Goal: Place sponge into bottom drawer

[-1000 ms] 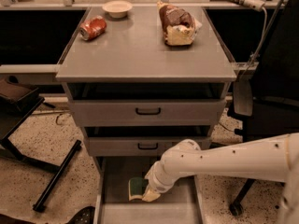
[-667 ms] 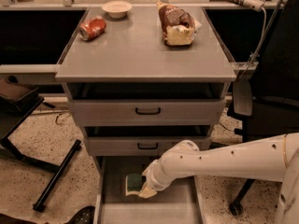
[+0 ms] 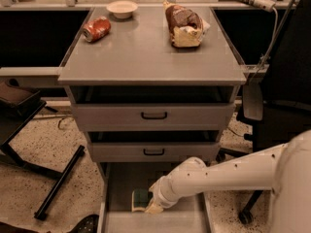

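The bottom drawer (image 3: 119, 188) is pulled out below the grey cabinet, a flat grey tray with low walls. The sponge (image 3: 140, 198), dark green on top with a pale yellow edge, lies low in the drawer near its middle. My gripper (image 3: 151, 206) reaches down into the drawer from the right on a white arm and sits right at the sponge's right end. The gripper hides part of the sponge.
On the cabinet top stand a red soda can (image 3: 96, 28), a white bowl (image 3: 122, 8) and a brown-and-cream bag (image 3: 183, 24). Two upper drawers with black handles (image 3: 154, 115) are shut. A black chair (image 3: 279, 110) stands right, a black stand leg (image 3: 58, 183) lies left.
My gripper with the sponge has moved a little left and down, deeper into the bottom drawer. The sponge now sits lower, close to the drawer floor.
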